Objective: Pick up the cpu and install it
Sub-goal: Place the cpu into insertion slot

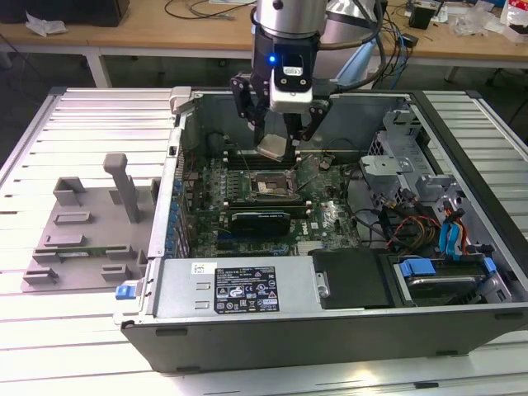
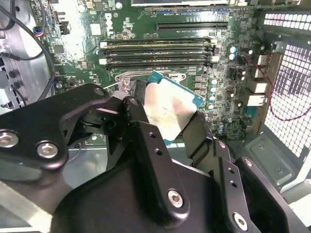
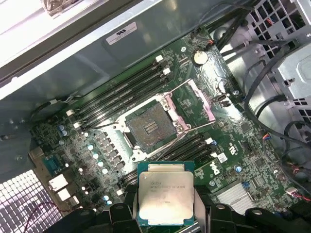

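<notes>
- Silvery plate, thin green rim: the cpu (image 3: pixel 166 194) is pinched by two opposite edges between the black fingers (image 3: pixel 127 201) of the gripper (image 3: pixel 166 206), which is clenched on it.
- In the exterior view the gripper hangs inside the open case (image 1: pixel 247 290). The cpu is tilted at its tip, up in the air above the board (image 1: pixel 326 216).
- The cpu is over the socket (image 1: pixel 271 186) and a little to its far side, not touching it.
- In the first wrist view the socket is open. Its metal frame (image 3: pixel 197 99) is folded back to one side and the dark contact field is bare.
- Long black memory slots (image 3: pixel 124 92) run along both sides of the socket.
- In the second wrist view the cpu's plate looks smudged, and one green corner pokes out past the fingers toward the slots.
- A black card (image 1: pixel 261 221) lies across the board, nearer the exterior camera than the socket.
- Bundles of cable (image 1: pixel 412 227) and blue-tabbed drive bays (image 1: pixel 450 276) fill the case on the exterior view's right.
- A grey tray (image 1: pixel 78 239) with an upright post sits on the slatted table (image 1: pixel 91 124) at the exterior view's left, well apart from the gripper.
</notes>
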Controlling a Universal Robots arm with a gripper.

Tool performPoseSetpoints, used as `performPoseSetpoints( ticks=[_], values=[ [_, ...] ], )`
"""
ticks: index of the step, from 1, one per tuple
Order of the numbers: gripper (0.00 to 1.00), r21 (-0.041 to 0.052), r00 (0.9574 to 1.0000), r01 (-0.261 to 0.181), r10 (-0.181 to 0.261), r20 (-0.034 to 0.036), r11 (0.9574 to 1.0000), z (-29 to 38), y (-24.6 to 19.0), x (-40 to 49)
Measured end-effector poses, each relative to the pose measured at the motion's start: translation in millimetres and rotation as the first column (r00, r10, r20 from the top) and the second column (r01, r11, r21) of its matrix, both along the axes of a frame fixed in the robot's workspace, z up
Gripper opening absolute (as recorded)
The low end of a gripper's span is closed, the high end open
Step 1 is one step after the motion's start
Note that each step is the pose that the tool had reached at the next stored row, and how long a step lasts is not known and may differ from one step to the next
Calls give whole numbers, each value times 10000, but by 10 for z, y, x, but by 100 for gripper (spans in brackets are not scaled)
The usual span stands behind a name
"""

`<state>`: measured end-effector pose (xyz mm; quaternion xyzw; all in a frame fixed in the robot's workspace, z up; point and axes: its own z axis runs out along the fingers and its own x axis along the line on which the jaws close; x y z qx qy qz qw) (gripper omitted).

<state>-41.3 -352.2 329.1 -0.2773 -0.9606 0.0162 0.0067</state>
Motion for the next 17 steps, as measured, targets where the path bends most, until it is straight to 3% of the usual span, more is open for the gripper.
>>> performPoseSetpoints(
  ticks=[11, 16, 17],
  values=[
    [55, 0, 9944, 1057, -1057, 0, 9944, -3, 0, 0],
    [55, -1, 9857, 1684, -1684, 0, 9857, -4, 0, 0],
    [55, 0, 9810, 1941, -1941, 0, 9810, -5, 0, 0]
  ],
)
